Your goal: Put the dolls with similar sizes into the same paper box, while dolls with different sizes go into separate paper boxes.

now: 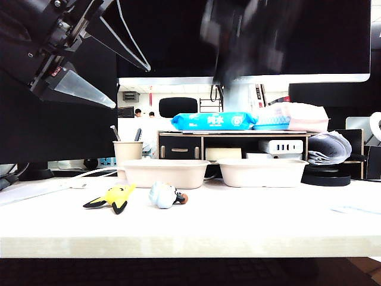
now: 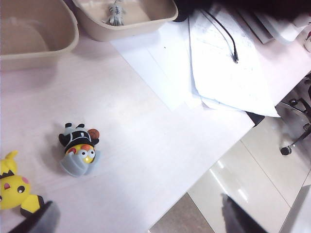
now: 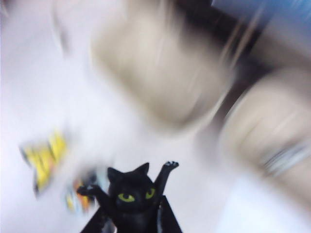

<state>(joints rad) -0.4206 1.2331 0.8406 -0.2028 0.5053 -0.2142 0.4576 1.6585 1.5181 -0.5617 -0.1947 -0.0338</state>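
Right wrist view shows the right gripper (image 3: 131, 225) closed on a black cat doll (image 3: 132, 196), small, light and stiff, held by its lower body above the table (image 1: 238, 220). The left gripper (image 2: 136, 218) hangs open above the yellow doll (image 2: 14, 187) and the blue-white doll (image 2: 80, 150), which lie on the table before the paper boxes (image 1: 165, 173); each looks easiest to take across its rounded middle.

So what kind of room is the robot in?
Probably an office: a big dark monitor stands behind the white desk, loose white papers lie on it, and people sit working farther back.

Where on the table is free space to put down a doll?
Bare tabletop lies right of the blue-white doll, in front of the right paper box. Crowded: left front, where the yellow doll lies beside it.
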